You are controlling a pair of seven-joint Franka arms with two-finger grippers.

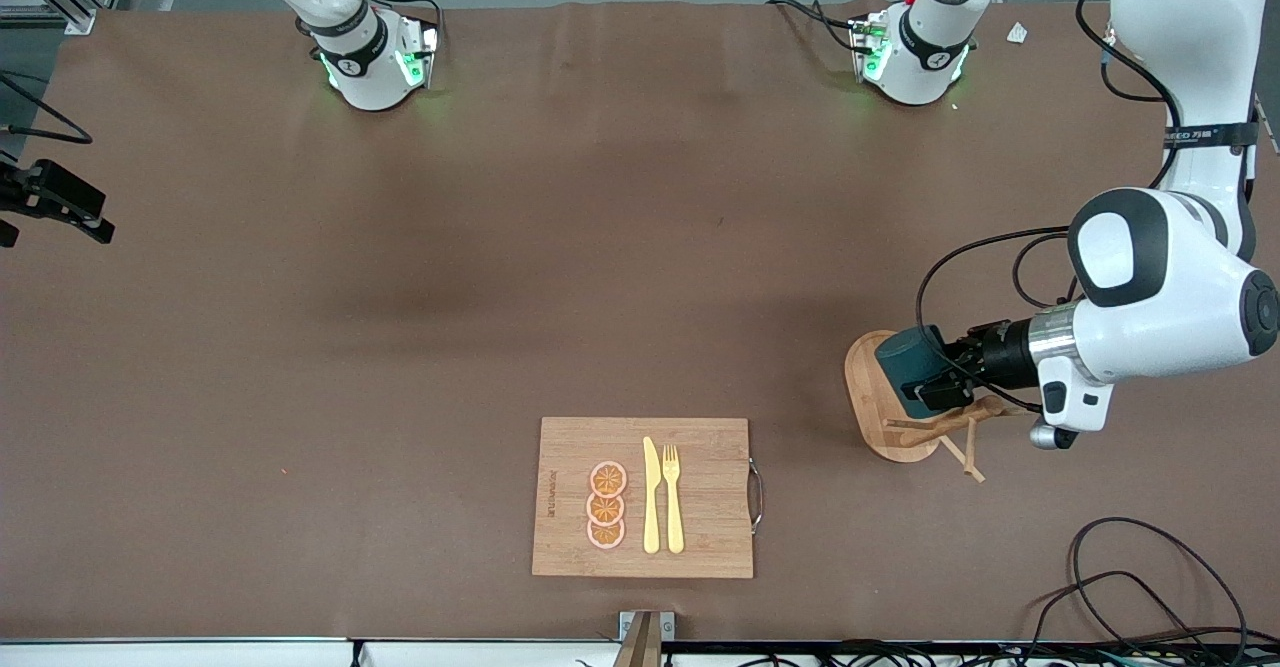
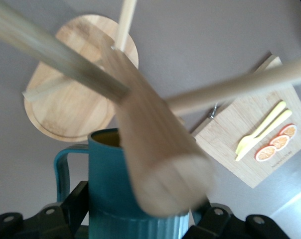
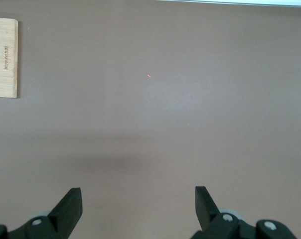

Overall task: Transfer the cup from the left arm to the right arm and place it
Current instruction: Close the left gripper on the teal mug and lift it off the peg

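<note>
My left gripper (image 1: pixel 938 379) is shut on the dark teal cup (image 1: pixel 903 365) and holds it on its side over the round base of the wooden peg stand (image 1: pixel 868 402). In the left wrist view the cup (image 2: pixel 108 191) sits between the black fingers (image 2: pixel 73 204), its handle (image 2: pixel 62 167) to one side. The stand's thick post (image 2: pixel 155 154) crosses in front of it and hides part of its mustard rim. My right gripper (image 3: pixel 138 199) is open and empty over bare brown table. It waits.
A bamboo cutting board (image 1: pixel 710 447) with orange slices (image 1: pixel 606 505), a yellow knife (image 1: pixel 651 495) and a fork (image 1: pixel 672 497) lies near the front camera. Black cables (image 1: pixel 1130 567) lie at the left arm's end. A black device (image 1: pixel 55 202) juts in at the right arm's end.
</note>
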